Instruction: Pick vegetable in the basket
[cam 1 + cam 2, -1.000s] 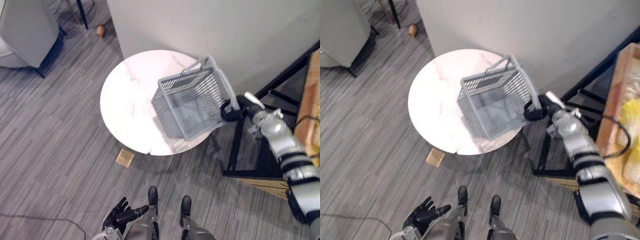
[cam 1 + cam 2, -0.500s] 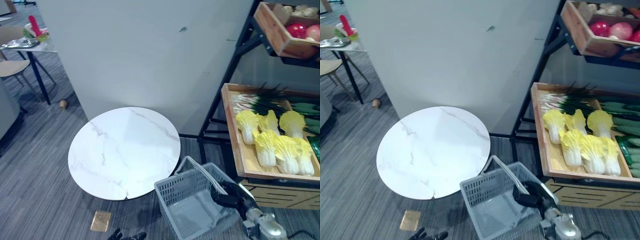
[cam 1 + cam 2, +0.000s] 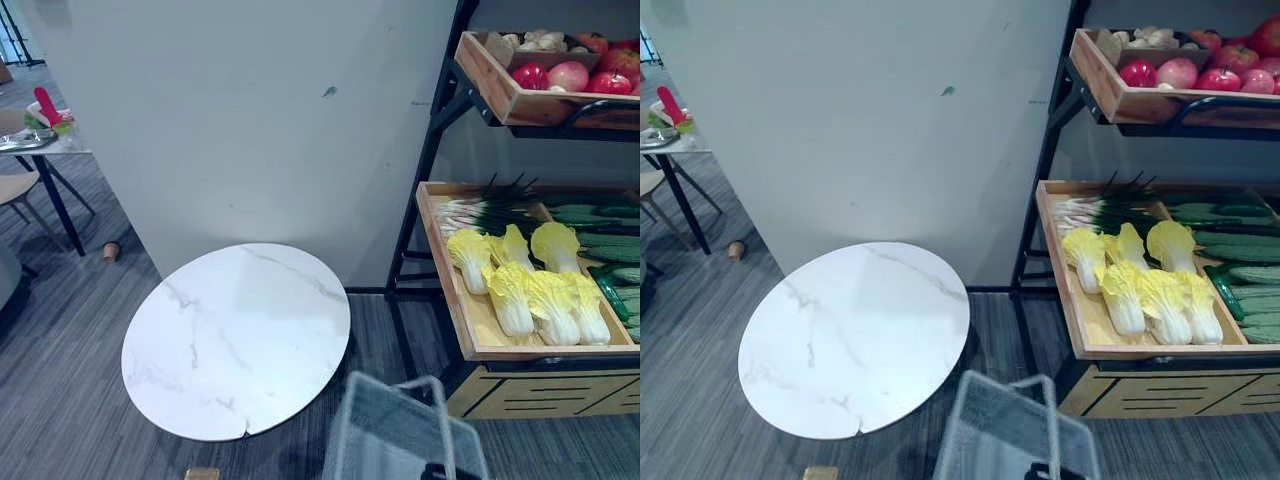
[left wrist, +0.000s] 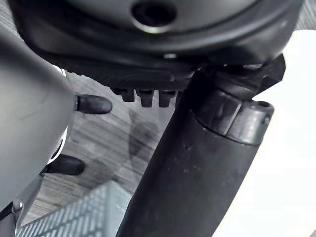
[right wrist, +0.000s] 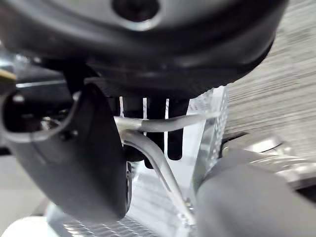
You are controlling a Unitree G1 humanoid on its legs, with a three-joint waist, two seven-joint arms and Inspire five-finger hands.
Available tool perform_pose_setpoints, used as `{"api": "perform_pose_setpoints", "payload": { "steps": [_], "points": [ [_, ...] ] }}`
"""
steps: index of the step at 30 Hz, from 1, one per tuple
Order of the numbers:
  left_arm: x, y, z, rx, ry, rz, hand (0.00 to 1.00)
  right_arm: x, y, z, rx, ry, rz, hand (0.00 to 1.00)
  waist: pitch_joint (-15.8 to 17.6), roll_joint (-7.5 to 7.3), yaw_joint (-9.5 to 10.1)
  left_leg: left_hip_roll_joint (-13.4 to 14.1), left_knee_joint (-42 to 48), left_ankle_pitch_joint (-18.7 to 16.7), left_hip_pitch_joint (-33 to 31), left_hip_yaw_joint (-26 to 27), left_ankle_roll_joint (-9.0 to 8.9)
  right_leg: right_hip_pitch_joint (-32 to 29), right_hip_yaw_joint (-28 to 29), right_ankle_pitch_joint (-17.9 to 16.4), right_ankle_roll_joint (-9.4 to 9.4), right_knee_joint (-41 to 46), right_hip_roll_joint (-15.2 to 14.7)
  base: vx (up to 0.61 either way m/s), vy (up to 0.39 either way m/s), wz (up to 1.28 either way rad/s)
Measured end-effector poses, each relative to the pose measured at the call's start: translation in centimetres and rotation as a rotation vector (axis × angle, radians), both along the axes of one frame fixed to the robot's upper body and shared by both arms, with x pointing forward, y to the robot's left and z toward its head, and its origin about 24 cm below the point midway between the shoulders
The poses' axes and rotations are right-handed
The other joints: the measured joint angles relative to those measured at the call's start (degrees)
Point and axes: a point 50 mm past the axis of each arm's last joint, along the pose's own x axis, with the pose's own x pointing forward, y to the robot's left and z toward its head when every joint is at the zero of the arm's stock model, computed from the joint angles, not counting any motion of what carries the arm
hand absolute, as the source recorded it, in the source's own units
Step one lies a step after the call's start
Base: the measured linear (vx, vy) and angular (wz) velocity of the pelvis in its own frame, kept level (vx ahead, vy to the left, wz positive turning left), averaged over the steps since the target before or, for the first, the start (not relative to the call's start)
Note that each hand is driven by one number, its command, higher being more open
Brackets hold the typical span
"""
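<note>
Right hand (image 5: 74,163): fingers and thumb curled round the basket's wire handle (image 5: 187,119); basket hangs from this grip, clear of the table (image 3: 235,340)

Left hand (image 4: 197,163): idle, low beside the basket; whether spread or closed cannot be told

Basket (image 3: 400,430): grey mesh, at the near edge of the eye views, just beside the table and before the rack (image 3: 430,150); no vegetable seen in the part that shows

Lower tray (image 3: 470,335): cabbages (image 3: 530,290) in a cluster nearest the basket, spring onions (image 3: 480,210) behind them, cucumbers (image 3: 600,215) toward the far side

Upper tray (image 3: 490,85): red round produce (image 3: 548,76), paler pieces behind; too small to name

Progress: judged early. Done: basket in hand and standing by the rack. Left: every picking step, namely a reach to the lower tray, most likely by the free left hand, a grasp on one vegetable, a carry across, and a release into the basket. The cabbages look the closest and easiest first pick
</note>
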Motion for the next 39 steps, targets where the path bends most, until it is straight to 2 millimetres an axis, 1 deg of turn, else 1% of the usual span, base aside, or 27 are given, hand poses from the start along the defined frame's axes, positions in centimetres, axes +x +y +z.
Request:
{"api": "perform_pose_setpoints", "payload": {
  "steps": [1,2,3,5,7,9,14,18,22,28,33,37,39],
  "points": [
    [-0.1,0.0,0.0,-0.001,0.006,0.002,1.0,-1.1,-0.2,-0.5,-0.001,0.043,-0.045,0.0,-0.2,0.04,0.11,0.0,0.0,-0.4,0.3,0.3,-0.15,0.1,0.2,-0.4,0.22,0.2,0.0,0.02,0.017,-0.06],
    [-0.2,0.0,-0.1,-0.001,0.007,0.005,1.0,-1.7,-0.2,-0.7,0.006,0.067,-0.063,0.0,-0.2,0.03,0.13,0.0,0.0,-0.5,0.3,0.6,-0.16,0.1,0.3,-0.6,0.22,0.3,0.0,0.03,0.018,-0.13],
    [-0.4,0.0,-0.1,-0.004,0.015,0.007,1.0,-3.1,-0.1,-1.2,0.031,0.117,-0.146,0.0,-0.2,0.01,0.13,0.0,0.0,-0.7,0.5,0.9,-0.21,0.0,0.5,-0.7,0.23,0.4,0.0,0.02,0.014,-0.13],
    [-0.7,0.1,-0.2,-0.008,0.026,0.007,1.0,-4.7,0.0,-1.6,0.05,0.167,-0.234,0.0,-0.2,0.02,0.14,-0.1,0.0,-1.0,0.6,1.1,-0.31,0.0,0.8,-0.8,0.27,0.3,0.0,0.03,0.01,-0.11],
    [-0.7,0.1,-0.2,-0.009,0.028,0.007,1.0,-5.5,0.1,-1.8,0.069,0.178,-0.318,0.0,-0.1,-0.03,0.09,-0.1,0.0,-1.3,0.8,1.3,-0.2,0.1,1.2,-0.9,0.39,0.2,0.0,0.02,0.008,-0.09],
    [-0.7,0.1,-0.2,-0.011,0.028,0.008,1.0,-5.8,0.3,-1.8,0.088,0.182,-0.359,0.0,0.0,-0.22,0.14,-0.2,0.0,-1.4,1.2,1.3,-0.07,0.8,1.2,-1.0,0.46,0.0,-0.1,0.01,0.005,-0.02],
    [-0.8,0.1,-0.3,-0.012,0.037,0.011,1.0,-4.8,1.2,-2.1,0.126,0.166,-0.422,0.0,0.1,-0.62,0.61,-0.6,0.0,-1.5,1.8,0.3,0.18,1.7,0.0,-1.5,0.73,-0.1,-0.6,0.01,0.008,0.12],
    [-0.9,0.0,-0.3,-0.011,0.046,-0.001,1.0,-3.8,2.3,-2.2,0.153,0.154,-0.401,0.0,0.2,-0.59,1.25,-1.0,0.0,-1.6,1.6,-1.0,0.31,2.0,-1.2,-2.0,0.66,-0.1,-1.0,0.01,0.006,0.17],
    [-0.8,0.0,-0.4,-0.01,0.046,-0.002,1.0,-2.8,2.5,-2.2,0.152,0.14,-0.359,0.0,0.4,-0.53,2.1,-1.2,0.0,-1.8,1.4,-1.7,0.57,2.2,-1.9,-2.3,0.69,-0.2,-1.3,0.02,0.004,0.08],
    [-0.7,0.0,-0.4,-0.008,0.045,-0.005,1.0,-2.4,2.6,-2.2,0.152,0.16,-0.327,0.0,0.6,-0.53,2.15,-1.4,0.0,-1.9,1.6,-2.6,0.57,3.1,-3.2,-2.6,0.64,-0.8,-1.4,0.01,-0.009,0.11],
    [-0.5,-0.1,-0.3,-0.001,0.041,-0.034,1.0,-2.7,2.6,-2.3,0.155,0.177,-0.333,0.0,0.7,-0.51,2.13,-1.3,0.0,-1.9,2.0,-3.4,0.55,4.0,-3.9,-2.7,0.55,-1.1,-1.4,-0.01,-0.023,0.07],
    [-0.2,-0.2,-0.3,0.002,0.038,-0.055,1.0,-2.8,2.5,-2.3,0.161,0.178,-0.353,0.0,1.0,-0.46,1.96,-1.0,0.0,-1.9,2.4,-2.9,0.48,4.0,-3.6,-2.8,0.29,-0.7,-1.2,-0.04,-0.022,-0.04],
    [0.1,-0.2,-0.3,0.005,0.034,-0.069,1.0,-2.9,2.5,-2.3,0.17,0.177,-0.383,0.0,1.1,-0.44,1.9,-0.6,0.0,-2.2,2.8,-1.7,0.02,3.8,-2.5,-3.0,0.0,-0.2,-0.7,-0.04,-0.023,-0.24]
  ]
}}
